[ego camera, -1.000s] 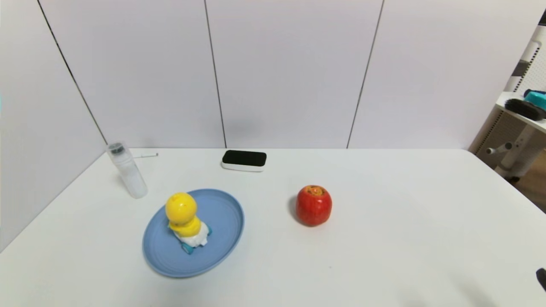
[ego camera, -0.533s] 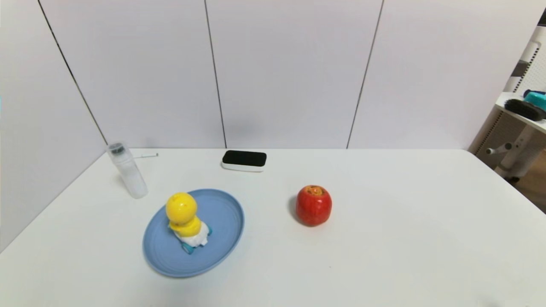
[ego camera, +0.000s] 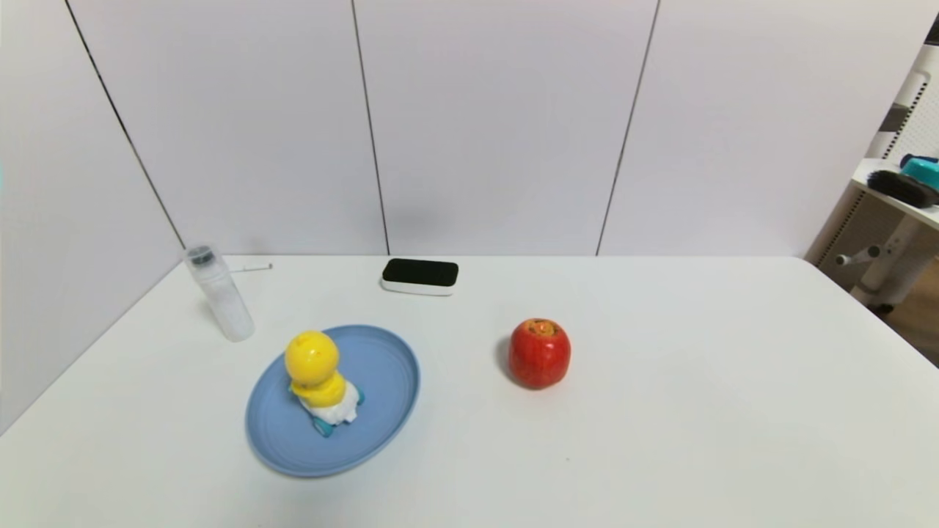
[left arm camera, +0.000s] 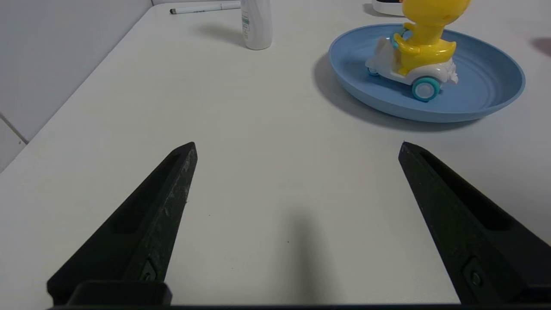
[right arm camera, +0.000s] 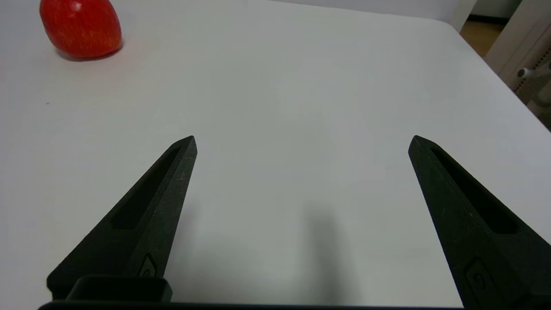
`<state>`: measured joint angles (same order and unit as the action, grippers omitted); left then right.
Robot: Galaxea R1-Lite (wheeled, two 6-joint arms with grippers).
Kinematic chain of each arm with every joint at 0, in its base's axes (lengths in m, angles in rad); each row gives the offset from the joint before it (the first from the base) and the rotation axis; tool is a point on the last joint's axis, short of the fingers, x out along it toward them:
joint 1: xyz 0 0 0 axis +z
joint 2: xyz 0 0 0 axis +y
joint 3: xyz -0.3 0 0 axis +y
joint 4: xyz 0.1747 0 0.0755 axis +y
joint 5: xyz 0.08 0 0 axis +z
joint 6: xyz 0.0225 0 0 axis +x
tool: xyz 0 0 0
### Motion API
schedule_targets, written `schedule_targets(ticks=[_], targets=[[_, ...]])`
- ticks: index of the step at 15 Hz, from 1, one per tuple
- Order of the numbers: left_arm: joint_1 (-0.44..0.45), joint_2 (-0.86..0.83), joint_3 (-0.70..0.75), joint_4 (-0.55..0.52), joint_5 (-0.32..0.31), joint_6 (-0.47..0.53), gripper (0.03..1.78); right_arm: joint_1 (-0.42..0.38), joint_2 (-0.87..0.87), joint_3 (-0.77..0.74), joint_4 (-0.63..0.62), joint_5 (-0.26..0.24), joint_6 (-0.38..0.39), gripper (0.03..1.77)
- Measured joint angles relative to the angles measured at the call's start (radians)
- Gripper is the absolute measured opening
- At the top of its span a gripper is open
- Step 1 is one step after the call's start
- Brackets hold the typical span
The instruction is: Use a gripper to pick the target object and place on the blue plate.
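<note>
Fingers of both the left gripper (left arm camera: 297,146) and right gripper (right arm camera: 301,142) spread, empty; toy duck (ego camera: 320,378) upright on the blue plate (ego camera: 381,367).

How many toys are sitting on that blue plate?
1. A yellow duck on wheels stands upright on the blue plate, toward the plate's left side. Nothing else lies on the plate.

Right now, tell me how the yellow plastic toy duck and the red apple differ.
The yellow plastic toy duck stands inside the round light-blue plate; the red apple sits on the bare white table. The duck is yellow with a white base and teal wheels; the apple is plain red and round. Both stand upright, ungripped.
</note>
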<state>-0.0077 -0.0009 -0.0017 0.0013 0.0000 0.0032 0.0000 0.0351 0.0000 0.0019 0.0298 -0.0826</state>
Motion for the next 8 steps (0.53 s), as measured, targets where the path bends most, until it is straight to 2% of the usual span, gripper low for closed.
schedule_targets(ticks=[8], targets=[[0.000,0.000,0.000,0.000,-0.001,0.000,1.69,0.002,-0.037,0.000,0.005,-0.007,0.027,1.69]])
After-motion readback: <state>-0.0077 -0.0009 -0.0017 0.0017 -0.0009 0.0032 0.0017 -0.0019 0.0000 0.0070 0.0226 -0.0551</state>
